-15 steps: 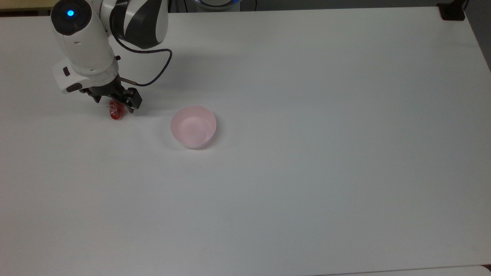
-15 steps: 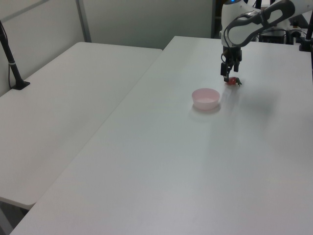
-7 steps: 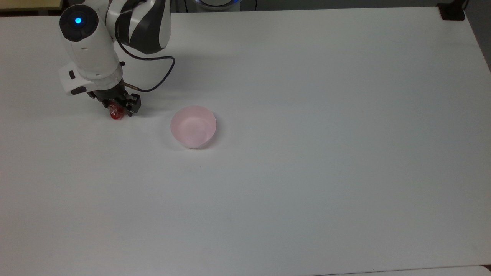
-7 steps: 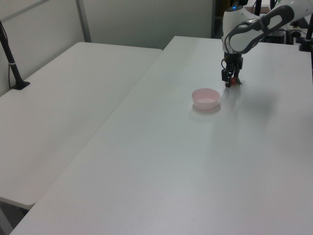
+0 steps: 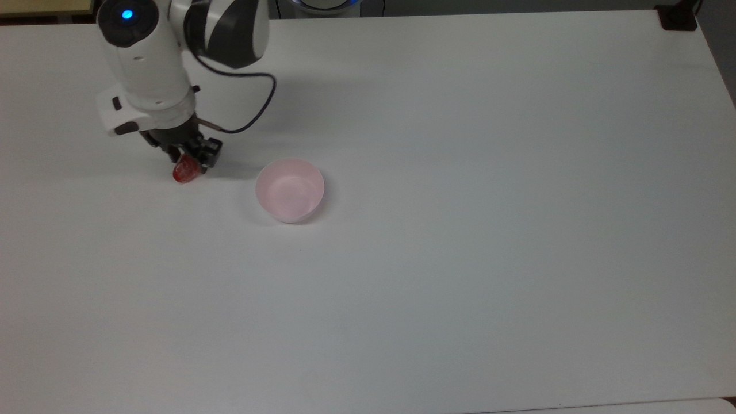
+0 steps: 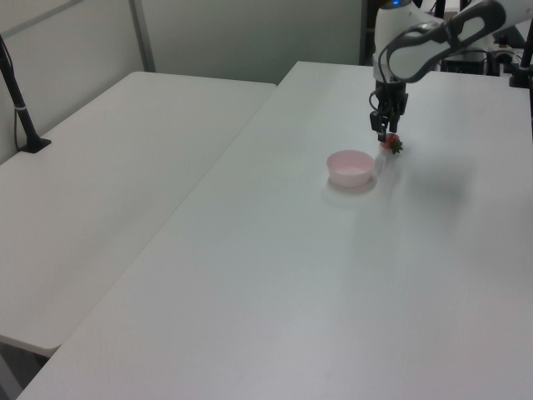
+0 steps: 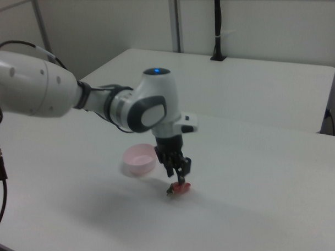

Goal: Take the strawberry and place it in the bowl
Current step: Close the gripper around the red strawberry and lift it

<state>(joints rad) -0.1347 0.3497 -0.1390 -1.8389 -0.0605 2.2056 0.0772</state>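
Observation:
The glossy red strawberry (image 5: 184, 172) (image 6: 392, 144) (image 7: 181, 187) sits between my gripper's fingers, its green cap toward the right view's left. My gripper (image 5: 190, 163) (image 6: 386, 137) (image 7: 179, 179) is shut on the strawberry and points straight down, holding it just above the white table. The pale pink bowl (image 5: 290, 190) (image 6: 351, 167) (image 7: 139, 159) stands upright with nothing in it, to the top view's right of the gripper, a little over one bowl width away.
A dark cable (image 5: 253, 115) loops from the wrist toward the bowl side. A black clamp (image 5: 677, 17) sits at the top view's far right corner. A second white table (image 6: 125, 167) with a black pole (image 6: 21, 108) adjoins in the left view.
The gripper came down over the strawberry and shut on it. It has since risen slightly and shifted toward the bowl, carrying the strawberry along.

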